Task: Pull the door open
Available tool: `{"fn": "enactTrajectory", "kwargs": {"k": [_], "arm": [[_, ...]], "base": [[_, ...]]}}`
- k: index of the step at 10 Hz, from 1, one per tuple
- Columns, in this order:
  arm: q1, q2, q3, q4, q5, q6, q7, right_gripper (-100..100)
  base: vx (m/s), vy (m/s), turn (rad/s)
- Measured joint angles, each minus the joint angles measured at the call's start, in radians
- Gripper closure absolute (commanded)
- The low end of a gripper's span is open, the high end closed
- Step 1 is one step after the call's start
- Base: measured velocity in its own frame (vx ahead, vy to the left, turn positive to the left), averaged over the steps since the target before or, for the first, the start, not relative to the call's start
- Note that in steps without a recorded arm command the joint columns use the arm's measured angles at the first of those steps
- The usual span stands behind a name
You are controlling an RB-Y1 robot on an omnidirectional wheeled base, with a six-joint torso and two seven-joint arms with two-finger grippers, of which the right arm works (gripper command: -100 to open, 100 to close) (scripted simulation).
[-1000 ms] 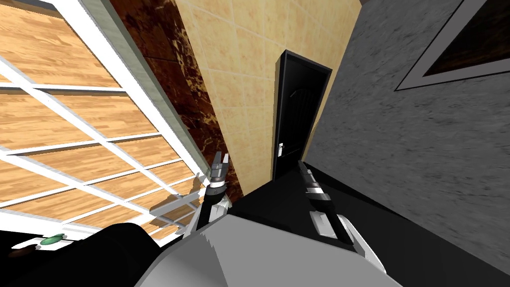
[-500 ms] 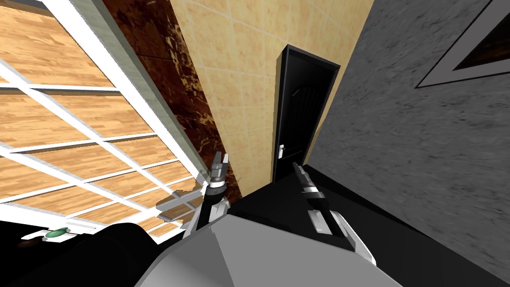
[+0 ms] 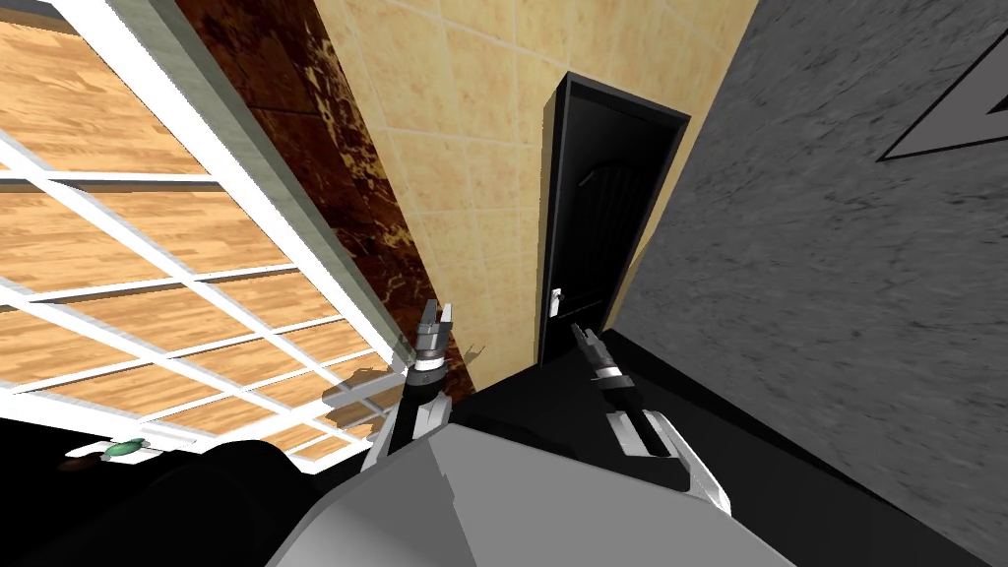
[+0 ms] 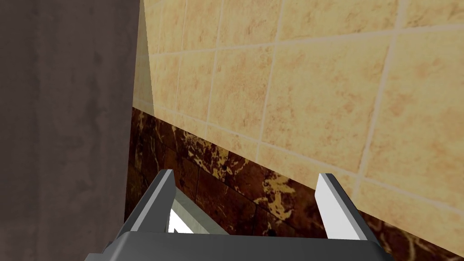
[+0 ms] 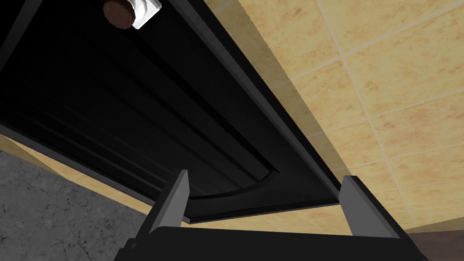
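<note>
— Right gripper (image 3: 581,335): thin grey fingers spread apart, nothing between them, still well short of the tall black panelled door (image 3: 594,221). No contact yet.

— And the door itself?

— Shut, by the look of it, set in the beige tiled wall (image 3: 472,148). Small brown round knob (image 5: 118,11) on a white plate (image 5: 146,7) at the door's left edge, off the line of the fingers and far from lying between them.

— So how best to make the reach?

— Probably: lift the wrist to bring the knob between the fingers, keep them wide on the way in, and close only with a blade on either side. Seat deep, for fear of slipping off so small a knob. Then draw back from the door, following its swing rather than fighting it.

— Left gripper (image 3: 436,315)?

— Likewise spread apart and empty, well to the left of the door, facing the tiled wall.

— Anything different from a second ago?

— Door larger and nearer in the head view: own advance toward it, not the door's. Right gripper closer under the knob than then. Door as shut as before.
</note>
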Motion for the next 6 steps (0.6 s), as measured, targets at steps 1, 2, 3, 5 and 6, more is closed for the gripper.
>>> {"fn": "enactTrajectory", "kwargs": {"k": [1, 2, 3, 5, 6], "arm": [[-0.006, -0.004, 0.003, 0.012, 0.013, 0.003, 0.015, -100], [-0.017, -0.007, 0.005, 0.029, 0.026, 0.006, 0.031, -100], [-0.026, -0.008, 0.007, 0.048, 0.039, 0.005, 0.047, -100], [-0.046, -0.017, 0.008, 0.086, 0.062, 0.003, 0.076, -100], [-0.063, -0.019, 0.009, 0.121, 0.08, -0.002, 0.1, -100]], "base": [[0.08, -0.097, 0.086], [0.074, -0.086, 0.072], [0.079, -0.093, 0.063], [0.088, -0.103, 0.098], [0.111, -0.131, 0.101]]}}
